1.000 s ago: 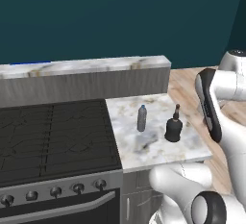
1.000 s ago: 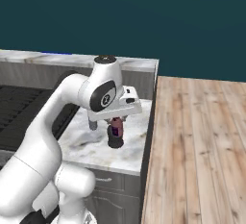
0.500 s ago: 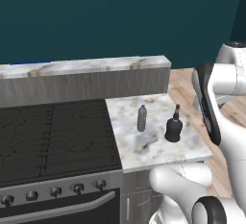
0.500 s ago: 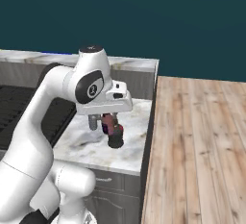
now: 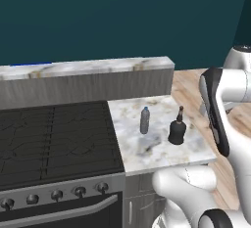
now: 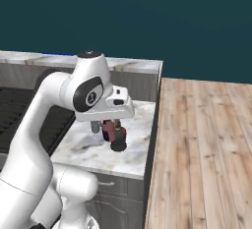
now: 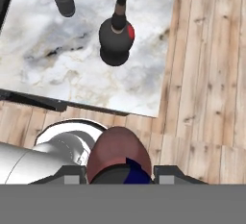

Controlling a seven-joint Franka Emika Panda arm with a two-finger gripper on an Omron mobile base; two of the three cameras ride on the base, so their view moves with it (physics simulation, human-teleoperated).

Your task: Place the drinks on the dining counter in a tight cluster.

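Nearest the hand camera sits the tiny maroon bottle (image 7: 119, 153), its rounded top close under the lens between the two dark fingertips; the jaws stand wide apart, closed on it, and in the right base view the gripper (image 6: 112, 132) carries it above the marble surface (image 6: 93, 150) beside the stove; being so small it is probably light and rigid, so a modest squeeze across its body should hold, though a smooth round wall could twist or slip if the hand swings fast.

Beyond it, the squat dark brown bottle (image 7: 116, 31) with thin neck and red label stands upright on the marble, near the edge that meets the wooden floor (image 7: 211, 74); its broad belly looks stable and heavier than the others, but likely too wide for an easy pinch; the neck is the likelier hold, taken low where it joins the shoulder so the body does not swing.

Farther on, the slim grey-clear water bottle (image 5: 144, 120) stands upright a little apart from the brown one; tall and narrow, it would tip easily if nudged, and thin plastic may give under pressure; a hold around mid-body seems safest.

Farthest, the raised grey ledge (image 5: 88, 86) with its marble top (image 5: 88, 67) runs behind the black stove (image 5: 54, 134); no bottle stands on it yet.
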